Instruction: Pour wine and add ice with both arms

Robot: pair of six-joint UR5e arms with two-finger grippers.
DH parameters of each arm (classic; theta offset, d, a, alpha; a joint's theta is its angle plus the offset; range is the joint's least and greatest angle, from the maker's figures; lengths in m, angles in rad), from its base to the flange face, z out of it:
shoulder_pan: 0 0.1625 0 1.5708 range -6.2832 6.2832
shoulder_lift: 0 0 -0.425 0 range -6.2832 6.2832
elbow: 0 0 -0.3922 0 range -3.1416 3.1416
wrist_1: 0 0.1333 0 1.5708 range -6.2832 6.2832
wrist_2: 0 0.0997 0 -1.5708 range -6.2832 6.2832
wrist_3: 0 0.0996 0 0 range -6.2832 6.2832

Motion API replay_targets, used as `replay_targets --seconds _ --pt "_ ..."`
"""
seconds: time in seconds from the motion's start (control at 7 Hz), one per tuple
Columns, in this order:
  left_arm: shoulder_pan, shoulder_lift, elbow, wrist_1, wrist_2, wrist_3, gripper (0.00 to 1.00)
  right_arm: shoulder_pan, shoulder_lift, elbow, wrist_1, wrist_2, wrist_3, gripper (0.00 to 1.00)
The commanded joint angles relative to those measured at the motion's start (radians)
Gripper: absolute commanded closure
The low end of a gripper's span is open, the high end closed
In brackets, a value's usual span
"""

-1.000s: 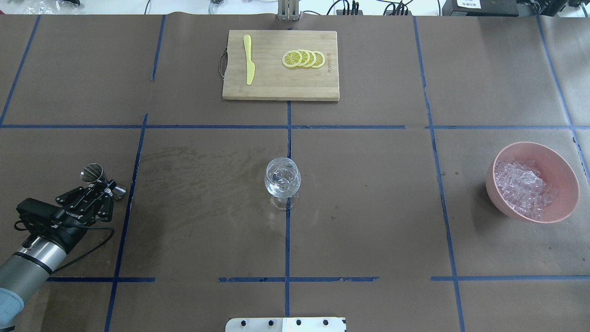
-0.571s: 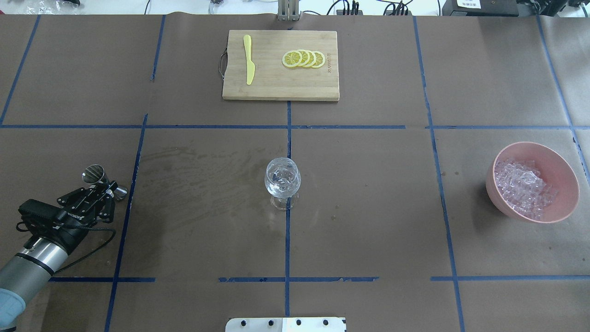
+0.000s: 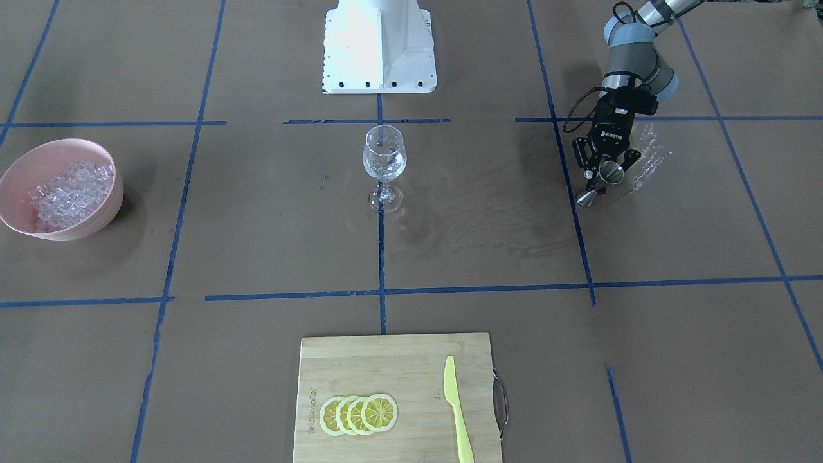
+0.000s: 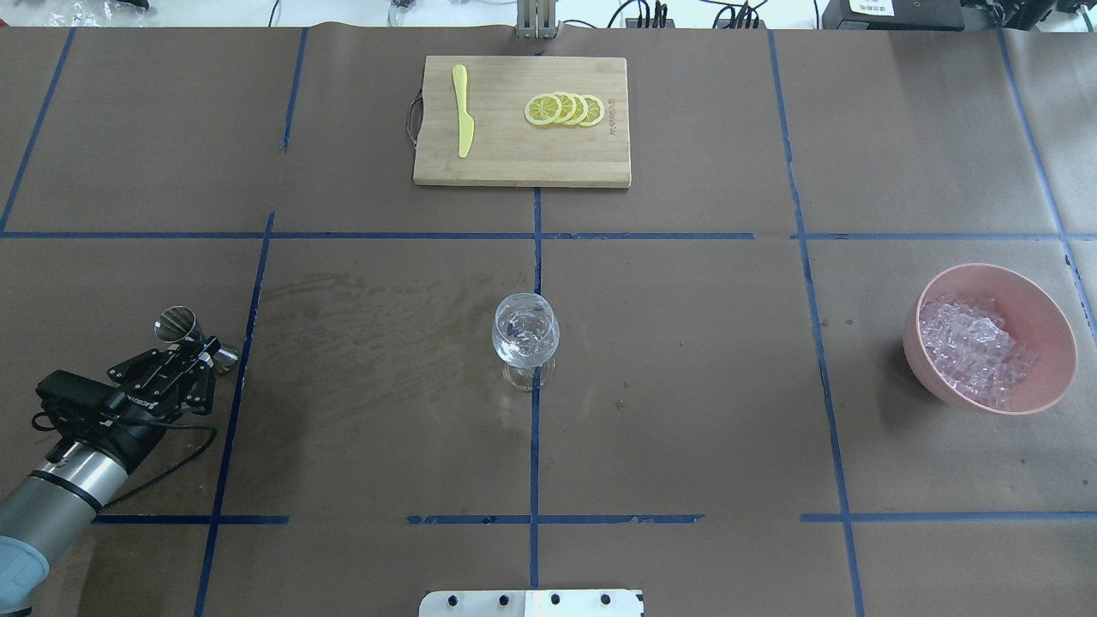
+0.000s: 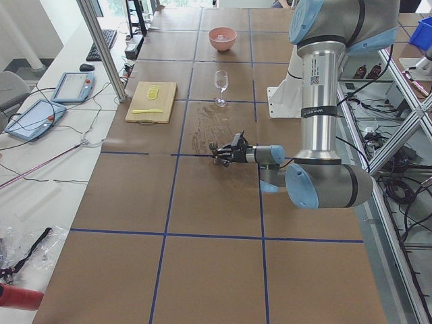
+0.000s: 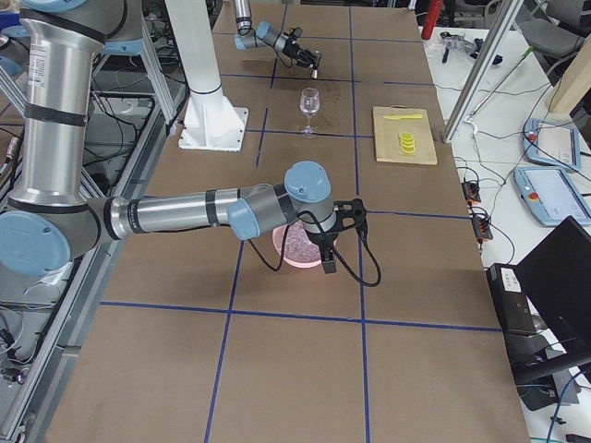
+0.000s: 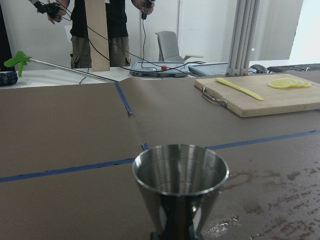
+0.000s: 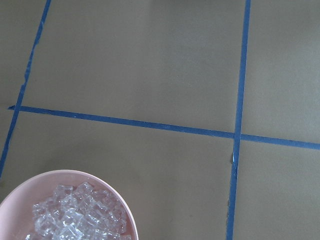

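Note:
My left gripper (image 4: 202, 346) is shut on the waist of a steel jigger (image 4: 176, 325), held tilted just above the table at the left; both also show in the front view, the gripper (image 3: 603, 177) and the jigger (image 3: 609, 172). The left wrist view shows the jigger's cup (image 7: 180, 185) up close. The wine glass (image 4: 525, 330) stands upright at the table's middle. The ice (image 4: 973, 347) fills a pink bowl (image 4: 1056, 343) at the right. My right gripper (image 6: 329, 258) hangs over that bowl in the exterior right view only; it is open.
A wooden cutting board (image 4: 514, 163) at the far middle carries lemon slices (image 4: 564, 109) and a yellow knife (image 4: 464, 111). A damp stain (image 4: 368, 317) marks the paper between jigger and glass. The white pedestal base (image 3: 379, 45) is in front of the glass.
My left gripper with the jigger has barely moved. Nothing else has moved.

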Motion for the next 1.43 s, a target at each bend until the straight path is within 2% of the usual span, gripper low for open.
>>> replay_targets --seconds 0.0,0.14,0.29,0.43,1.29 --pt "0.000 -0.007 0.000 0.000 -0.001 0.001 0.69 0.000 0.002 0.000 0.000 0.000 0.000 0.00" --pt "0.000 -0.009 -0.001 0.000 -0.001 0.001 0.62 0.000 0.002 0.000 0.000 0.000 0.000 0.00" --pt "0.000 -0.009 -0.001 0.000 -0.001 0.001 0.51 0.000 0.003 0.000 0.000 -0.001 0.000 0.00" --pt "0.000 -0.009 -0.001 0.000 0.001 0.001 0.01 0.000 0.005 -0.002 0.000 -0.001 0.000 0.00" --pt "-0.044 0.010 -0.086 -0.003 0.001 0.044 0.00 0.000 0.012 -0.003 0.000 -0.001 0.002 0.00"
